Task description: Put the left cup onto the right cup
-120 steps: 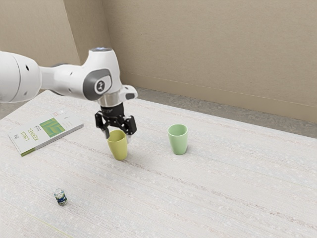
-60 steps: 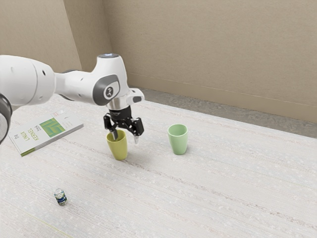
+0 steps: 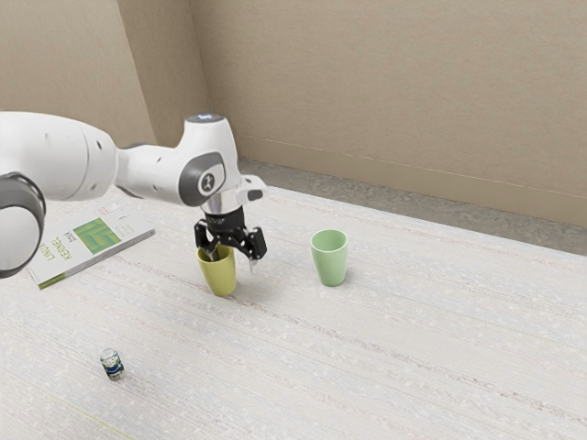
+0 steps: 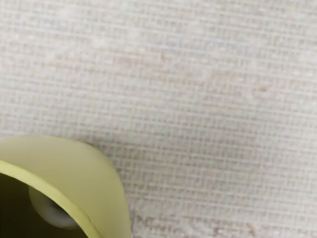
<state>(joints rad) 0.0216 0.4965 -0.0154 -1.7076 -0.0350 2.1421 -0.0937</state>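
Hand [image 3: 231,260] (spread) straddles rim of yellow cup [image 3: 218,278].

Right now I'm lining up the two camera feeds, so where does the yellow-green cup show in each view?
Exterior view: the yellow-green cup stands left of centre on the table, directly under the arm's hand, with the green cup to the exterior view's right.
Wrist view: the yellow-green cup sits close under the hand, rim and wall cut by the picture's edge.
Shared landmark: the table's pale woven surface.

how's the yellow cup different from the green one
The yellow cup is olive-yellow; the green cup is pale mint. The yellow cup sits under the open tool, whose fingers straddle its rim; the green cup stands free, at the exterior view's right. Both are upright, handleless, on the table.
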